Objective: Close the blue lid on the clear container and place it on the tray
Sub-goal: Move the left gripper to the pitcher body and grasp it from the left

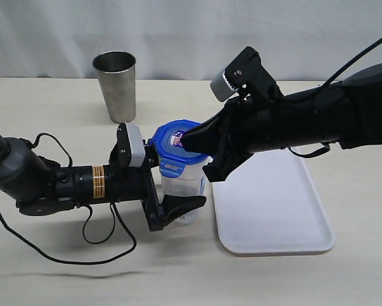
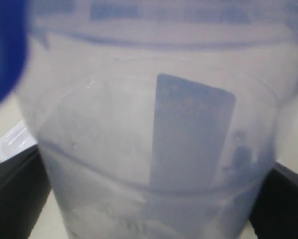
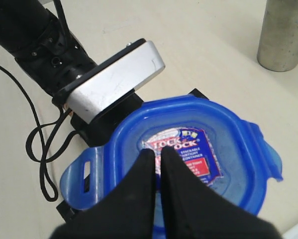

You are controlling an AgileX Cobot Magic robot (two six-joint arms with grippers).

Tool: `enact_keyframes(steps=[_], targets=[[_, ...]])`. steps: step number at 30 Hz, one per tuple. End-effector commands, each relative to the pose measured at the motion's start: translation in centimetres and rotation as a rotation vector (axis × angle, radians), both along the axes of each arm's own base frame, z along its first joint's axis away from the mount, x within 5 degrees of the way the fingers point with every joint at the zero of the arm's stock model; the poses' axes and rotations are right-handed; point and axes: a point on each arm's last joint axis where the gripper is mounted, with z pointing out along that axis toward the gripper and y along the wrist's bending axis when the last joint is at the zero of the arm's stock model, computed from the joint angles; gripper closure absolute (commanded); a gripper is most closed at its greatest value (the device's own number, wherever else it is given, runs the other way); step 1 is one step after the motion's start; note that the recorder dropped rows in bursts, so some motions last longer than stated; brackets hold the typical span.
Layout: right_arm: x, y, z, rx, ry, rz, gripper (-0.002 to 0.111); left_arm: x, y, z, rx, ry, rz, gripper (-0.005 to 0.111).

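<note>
The clear container [image 1: 183, 185] stands upright just left of the tray [image 1: 273, 204], with the blue lid [image 1: 175, 148] lying on its mouth. My left gripper [image 1: 178, 209] is shut on the container's lower body; in the left wrist view the container [image 2: 153, 149] fills the picture and its label [image 2: 191, 129] shows through the wall. My right gripper [image 1: 185, 138] is shut, with its tips resting on the lid's sticker. In the right wrist view the fingertips [image 3: 157, 154] meet over the lid [image 3: 188, 164]. The clip tabs stick outward.
A grey steel tumbler [image 1: 116, 86] stands at the back left, also seen in the right wrist view as the tumbler [image 3: 284, 32]. A black cable [image 1: 82, 236] loops on the table under the left arm. The tray lies flat at the right.
</note>
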Motion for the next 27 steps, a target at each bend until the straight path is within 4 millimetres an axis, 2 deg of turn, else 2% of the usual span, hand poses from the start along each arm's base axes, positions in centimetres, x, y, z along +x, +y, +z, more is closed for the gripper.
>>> enact_keyframes(steps=[1,9,15,27], targets=[[0.01,-0.24,-1.27,-0.070,0.002,0.014,0.104,0.03,-0.31,0.27,-0.038,0.056,0.012,0.015],[0.01,-0.24,-1.27,-0.070,0.002,0.014,0.104,0.05,-0.33,0.28,-0.045,0.077,0.019,0.015],[-0.03,-0.28,-1.33,-0.079,0.003,0.018,0.104,0.71,-0.15,0.44,-0.068,0.081,0.097,0.015],[-0.03,-0.29,-1.34,-0.081,0.002,0.020,0.104,0.58,-0.19,0.41,-0.063,0.080,0.082,0.015]])
